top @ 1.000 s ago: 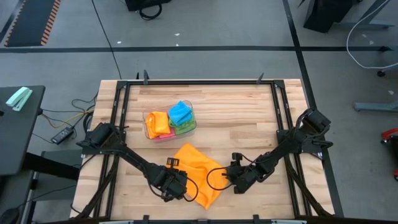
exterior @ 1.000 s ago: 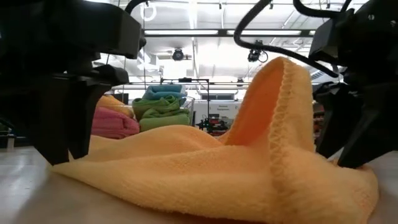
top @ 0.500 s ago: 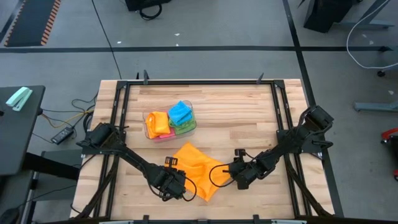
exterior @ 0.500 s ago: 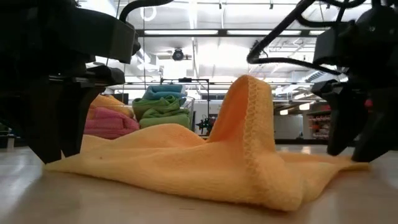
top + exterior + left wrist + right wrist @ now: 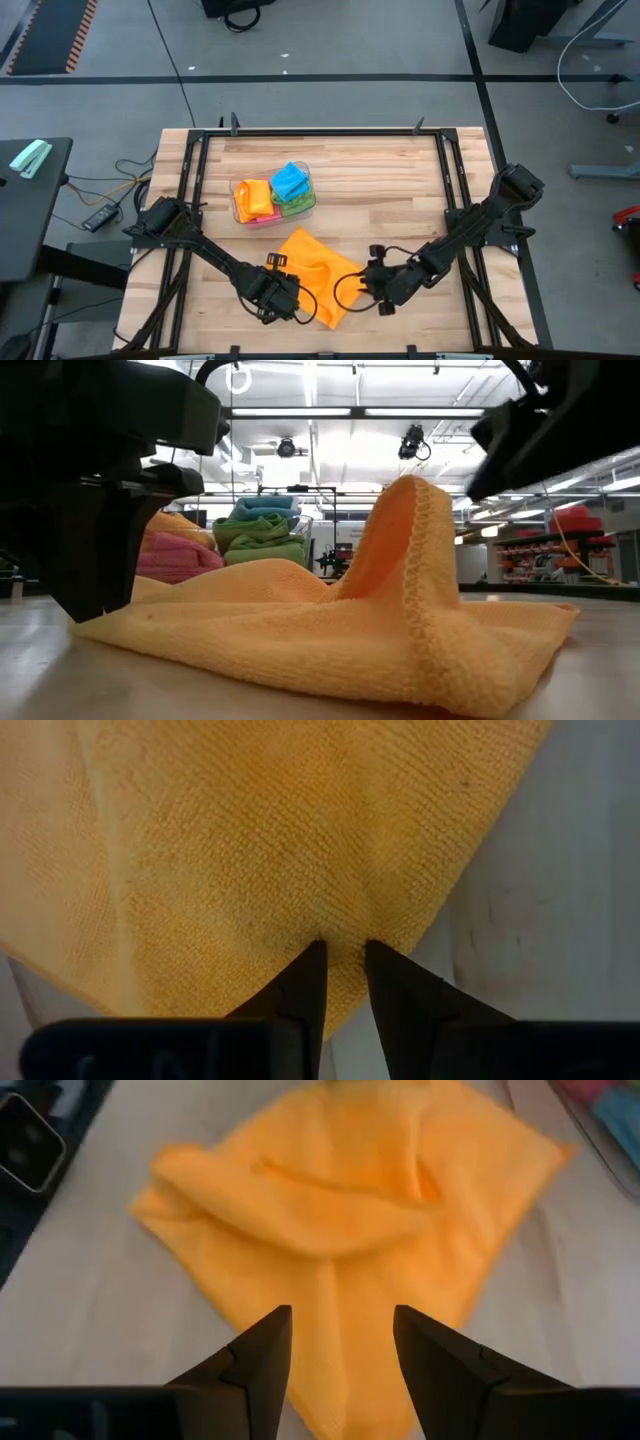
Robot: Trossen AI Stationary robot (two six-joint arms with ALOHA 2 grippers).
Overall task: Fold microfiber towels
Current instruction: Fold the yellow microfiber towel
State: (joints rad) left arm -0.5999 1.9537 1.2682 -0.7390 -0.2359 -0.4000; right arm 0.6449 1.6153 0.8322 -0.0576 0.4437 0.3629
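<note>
The wooden surface (image 5: 380, 180) is big and pale, with a dark metal frame (image 5: 440, 135) around its edge. Two dark arms reach over it from the middle of its two sides. The left arm (image 5: 200, 250) comes in from the left side and the right arm (image 5: 470, 230) comes in from the right side. An orange towel (image 5: 315, 280) lies spread out on the near part of the surface, between the two arms. It is not flat. In the low view a tall fold of the orange towel (image 5: 400, 560) stands up like a little tent, and the rest lies rumpled around it. The left pincer (image 5: 344, 965) is at the near left edge of the towel. Its two fingers are close together with only a thin gap, and their tips press on the cloth edge, but I cannot tell if they pinch it. The right pincer (image 5: 340, 1345) is just off the right side of the towel. Its fingers stand apart and nothing is between them. Farther back sits a clear plastic tub (image 5: 272, 198). In it lie folded towels (image 5: 275, 192) in orange, blue, green and pink.
</note>
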